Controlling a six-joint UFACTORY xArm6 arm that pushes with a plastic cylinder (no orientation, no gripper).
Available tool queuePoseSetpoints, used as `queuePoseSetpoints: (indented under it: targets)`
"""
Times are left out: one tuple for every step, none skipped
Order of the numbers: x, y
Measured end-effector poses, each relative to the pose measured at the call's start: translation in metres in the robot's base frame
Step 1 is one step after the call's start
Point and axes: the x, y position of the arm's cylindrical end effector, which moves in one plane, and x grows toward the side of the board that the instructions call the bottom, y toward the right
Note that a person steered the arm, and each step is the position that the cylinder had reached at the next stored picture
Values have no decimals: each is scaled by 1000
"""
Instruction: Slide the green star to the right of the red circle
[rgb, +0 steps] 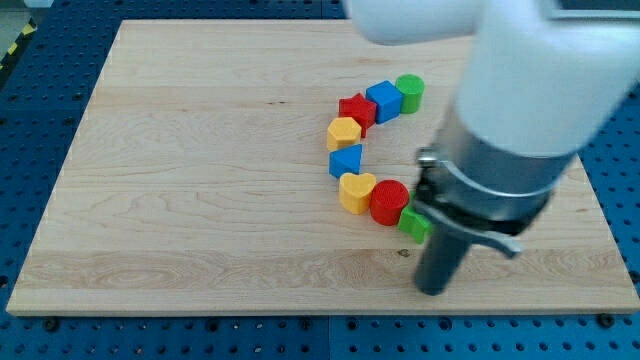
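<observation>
- As far as this one view lets me judge, the task is nearly done: the green star (413, 223) lies touching the red circle (389, 201), on its right and slightly toward the view's bottom.
- What may be left is a small nudge, so that the star sits squarely to the circle's right and not below-right — I cannot say whether that is needed, since my own arm hides part of the star.
- I carry no gripper, so there is nothing to open or close; I end in a plain dark rod, and my tip (432, 291) rests on the wooden board (180, 180) holding nothing.
- My tip stands near the green star, just below it and a little to the view's right; I judge the two apart, though the rod's upper body overlaps the star's right edge in the picture.
- The rest of the blocks form a curved row that opens toward the view's right: a green cylinder (409, 92) at the top, then a blue cube (383, 100), a red star-like block (357, 110), a yellow block (343, 133), a blue block (346, 160), and a yellow heart (357, 192) touching the red circle's left side.
- The green star closes the row's lower end — my tip is well apart from all the others.
</observation>
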Motion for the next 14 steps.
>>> queuePoseSetpoints:
  targets:
    - [-15,-33]
    - [-28,-33]
    - [-31,-33]
    - [-31,-33]
    - [-31,-28]
    - [-31,-24]
    - [-33,-17]
    - [-39,-15]
    - [-39,-9]
    - [-39,-2]
    - [-39,-2]
    - [-43,-2]
    - [-54,-1]
    - [-56,1]
